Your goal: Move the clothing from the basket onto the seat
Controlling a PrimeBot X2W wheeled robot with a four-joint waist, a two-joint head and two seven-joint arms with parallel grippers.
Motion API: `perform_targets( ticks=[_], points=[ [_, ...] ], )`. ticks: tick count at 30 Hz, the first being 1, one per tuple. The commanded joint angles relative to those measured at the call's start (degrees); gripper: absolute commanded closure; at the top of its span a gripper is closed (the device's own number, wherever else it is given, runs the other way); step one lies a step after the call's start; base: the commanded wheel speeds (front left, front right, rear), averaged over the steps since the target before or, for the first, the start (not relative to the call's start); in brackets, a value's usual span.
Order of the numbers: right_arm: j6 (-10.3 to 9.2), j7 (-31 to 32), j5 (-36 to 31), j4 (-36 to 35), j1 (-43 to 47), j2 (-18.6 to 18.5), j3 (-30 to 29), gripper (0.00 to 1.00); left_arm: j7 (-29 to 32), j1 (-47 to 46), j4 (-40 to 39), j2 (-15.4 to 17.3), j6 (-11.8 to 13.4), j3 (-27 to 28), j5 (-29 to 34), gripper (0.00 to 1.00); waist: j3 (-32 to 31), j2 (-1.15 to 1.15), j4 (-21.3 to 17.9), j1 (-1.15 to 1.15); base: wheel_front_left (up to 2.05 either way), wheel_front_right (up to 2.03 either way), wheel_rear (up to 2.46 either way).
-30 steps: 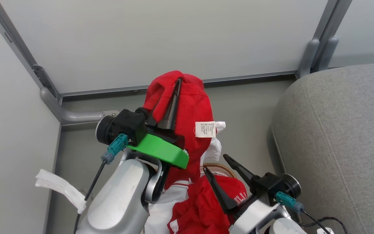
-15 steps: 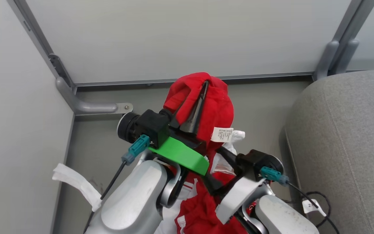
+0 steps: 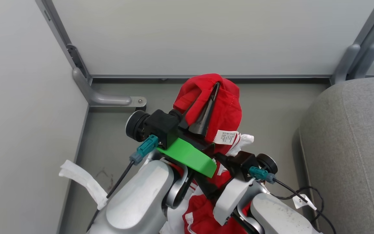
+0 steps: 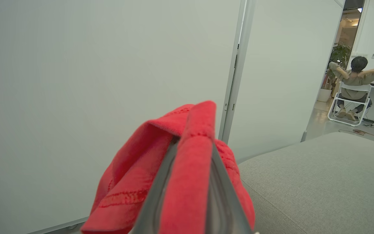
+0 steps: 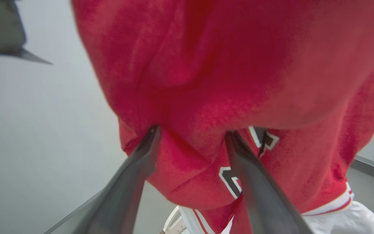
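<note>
Right gripper (image 5: pixel 192 130) has pushed, spread wide, into clothing (image 5: pixel 226 81).

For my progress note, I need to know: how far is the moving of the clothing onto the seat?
Done: one red garment is lifted, with the left gripper shut on it. In hand: the open right gripper reaches its hanging cloth from below. Left: the visible seat bears no clothing yet, and more red clothing lies lower down.

The clothing (image 3: pixel 226 107) is matt red jersey knit, finely textured up close. The seat (image 3: pixel 352 146) is coarse grey woven fabric. My forearm shell (image 3: pixel 138 204) is smooth semi-gloss silver, green bracket (image 3: pixel 190 156) matt plastic.
</note>
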Motion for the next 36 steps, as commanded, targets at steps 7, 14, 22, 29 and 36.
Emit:
perform_targets(
  ticks=[7, 14, 22, 29, 36],
  points=[
    [-0.05, -0.11, -1.49, 3.1, -2.31, -0.27, 1.92, 0.0, -0.03, -1.64, -0.47, 0.1, 0.34, -1.26, -0.34, 1.0, 0.58, 0.0, 1.65, 0.0, 0.0, 0.0, 0.0],
    [-0.05, -0.11, -1.71, 4.56, -2.9, -0.27, 1.75, 1.0, -0.03, -1.4, -0.16, 0.09, 0.63, -1.58, -0.73, 1.0, 0.54, 0.0, 2.18, 0.0, 0.0, 0.0, 0.0],
    [-0.05, -0.11, -2.25, 4.28, -1.17, -0.26, 0.42, 1.0, -0.03, -0.34, 0.39, 0.1, 0.81, -0.88, -0.85, 1.0, 0.09, 0.0, 1.66, 0.0, 0.0, 0.0, 0.0],
    [-0.05, -0.11, -3.11, 4.28, 1.09, -0.26, -0.81, 1.0, -0.04, 0.55, 1.27, 0.1, 0.63, -0.05, -0.48, 1.0, -0.61, 0.0, 1.08, 0.0, 0.0, 0.0, 0.0],
    [-0.05, -0.1, -3.59, 4.61, 2.95, -0.26, -1.42, 1.0, -0.04, 0.9, 2.02, 0.09, 0.75, 1.2, -0.07, 1.0, -0.93, 0.0, 0.14, 0.0, 0.0, 0.0, 0.0]
  ],
)
